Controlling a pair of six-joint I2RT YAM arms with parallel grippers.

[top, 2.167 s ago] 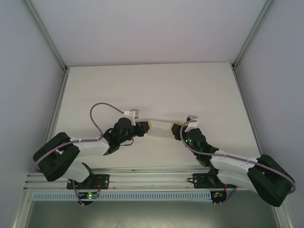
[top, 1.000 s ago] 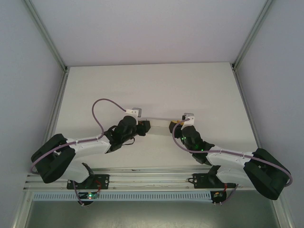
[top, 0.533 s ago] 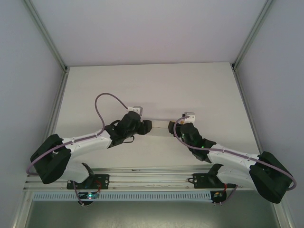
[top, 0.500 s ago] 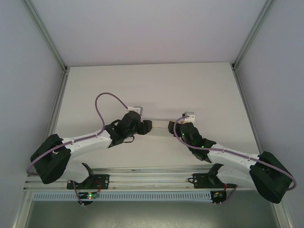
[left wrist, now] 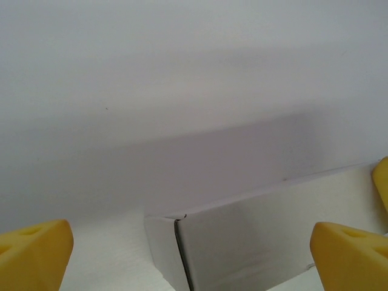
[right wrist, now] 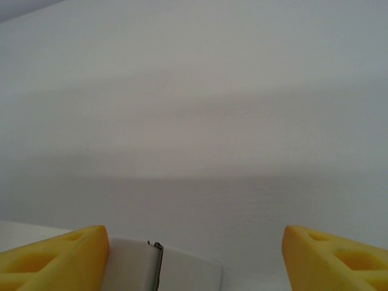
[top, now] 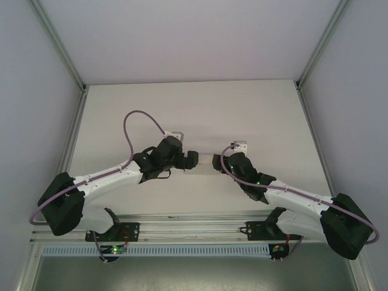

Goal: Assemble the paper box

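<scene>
Between the left claw [top: 193,159] and right claw [top: 218,162] lies one paper box [left wrist: 260,236].

2 black-and-white arms [top: 109,177], purple cables [top: 140,111], yellow hand fingertips [left wrist: 33,251]

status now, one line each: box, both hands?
paper box: folded into a rectangular box shape, lying on the table between the two hands, not clamped
left hand: open, fingers wide apart either side of one box end
right hand: open, the other box end sits between its fingers, nearer one of them
</scene>
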